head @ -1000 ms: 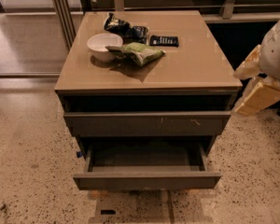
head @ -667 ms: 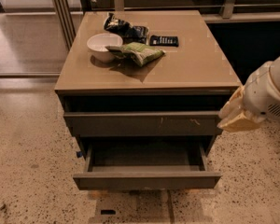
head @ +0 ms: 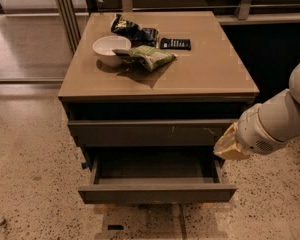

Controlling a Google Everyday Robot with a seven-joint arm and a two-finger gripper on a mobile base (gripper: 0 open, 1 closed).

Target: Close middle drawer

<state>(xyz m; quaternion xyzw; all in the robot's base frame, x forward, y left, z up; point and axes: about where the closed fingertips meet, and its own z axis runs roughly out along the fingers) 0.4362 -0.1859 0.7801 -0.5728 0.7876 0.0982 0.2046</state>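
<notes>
The middle drawer juts well out toward me, low on the cabinet, and the gripper hangs beside its right side (spread or closed, I cannot tell), seemingly positioned for a push.

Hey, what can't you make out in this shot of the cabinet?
Camera view:
- Claw, right of the middle drawer: contact with the cabinet, hidden by the claw itself.
- Below that drawer: hidden by its pulled-out front.
- Arm: cut off by the right edge.
</notes>
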